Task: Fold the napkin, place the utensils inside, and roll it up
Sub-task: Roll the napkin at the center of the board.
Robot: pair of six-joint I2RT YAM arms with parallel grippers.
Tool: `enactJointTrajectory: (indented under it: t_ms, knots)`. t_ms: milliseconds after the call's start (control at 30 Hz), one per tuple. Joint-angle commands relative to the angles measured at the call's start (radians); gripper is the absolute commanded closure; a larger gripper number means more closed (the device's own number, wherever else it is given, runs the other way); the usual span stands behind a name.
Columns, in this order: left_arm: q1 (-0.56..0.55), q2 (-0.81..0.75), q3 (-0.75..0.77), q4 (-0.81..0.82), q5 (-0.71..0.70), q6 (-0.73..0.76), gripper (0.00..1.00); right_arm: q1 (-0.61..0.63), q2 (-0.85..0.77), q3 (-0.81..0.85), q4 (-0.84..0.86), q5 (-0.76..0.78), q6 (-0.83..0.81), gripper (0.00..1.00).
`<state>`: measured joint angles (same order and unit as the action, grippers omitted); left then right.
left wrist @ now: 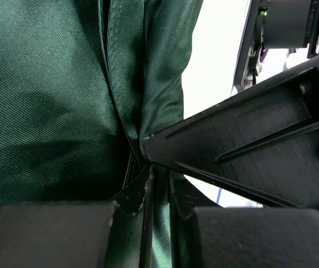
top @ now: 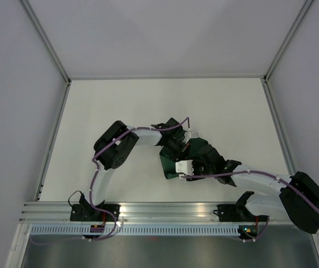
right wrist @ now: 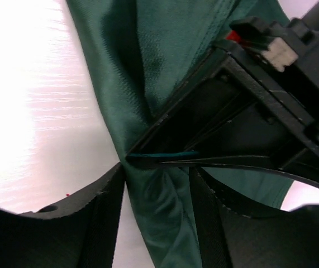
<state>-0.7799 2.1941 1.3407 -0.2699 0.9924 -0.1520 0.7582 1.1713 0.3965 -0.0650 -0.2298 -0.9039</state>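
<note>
The dark green napkin [top: 169,167] lies bunched at the middle of the table under both grippers. In the left wrist view my left gripper [left wrist: 159,187] is shut on a thin upright fold of the napkin [left wrist: 47,100]. One black finger [left wrist: 248,145] of the right gripper reaches in from the right and touches that fold. In the right wrist view my right gripper [right wrist: 156,176] is open, and a loose band of napkin [right wrist: 137,56] hangs between its fingers. In the top view the two grippers, left [top: 182,149] and right [top: 197,162], meet tip to tip. No utensils are in view.
The white table [top: 120,106] is walled by grey panels on the left, back and right. An aluminium rail [top: 159,209] with the arm bases runs along the near edge. Purple cables trail along both arms.
</note>
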Motion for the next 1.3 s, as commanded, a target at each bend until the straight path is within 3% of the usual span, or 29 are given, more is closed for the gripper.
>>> enactJointTrajectory:
  t_ms: [0, 100, 300, 433, 733, 900, 1067, 1167, 1267]
  knots:
    - [0.001, 0.058, -0.047, -0.107, -0.141, 0.049, 0.98, 0.009, 0.031, -0.030, 0.044, 0.084, 0.002, 0.45]
    - [0.001, 0.038, -0.060, -0.104, -0.138, 0.057, 0.94, 0.007, 0.042, -0.031, 0.030, 0.087, 0.007, 0.60]
    - [0.017, -0.037, -0.084, -0.065, -0.150, 0.016, 0.76, 0.007, 0.056, -0.015, -0.028, 0.055, 0.016, 0.80]
    - [0.051, -0.126, -0.115, 0.003, -0.173, -0.062, 0.70, 0.007, 0.074, 0.034, -0.114, 0.001, 0.031, 0.83]
    - [0.111, -0.396, -0.219, 0.158, -0.331, -0.196, 0.70, -0.081, 0.114, 0.122, -0.251, -0.199, 0.020, 0.85]
    - [0.110, -0.575, -0.377, 0.312, -0.544, -0.259, 0.70, -0.164, 0.204, 0.203, -0.350, -0.315, -0.046, 0.86]
    - [0.091, -0.834, -0.700, 0.674, -0.782, -0.267, 0.69, -0.264, 0.333, 0.277, -0.458, -0.417, -0.110, 0.86]
    - [0.025, -0.933, -0.814, 0.782, -0.953, -0.192, 0.68, -0.307, 0.402, 0.320, -0.507, -0.442, -0.142, 0.86]
    - [-0.120, -0.973, -0.879, 0.854, -1.152, -0.046, 0.67, -0.338, 0.473, 0.367, -0.555, -0.465, -0.171, 0.87]
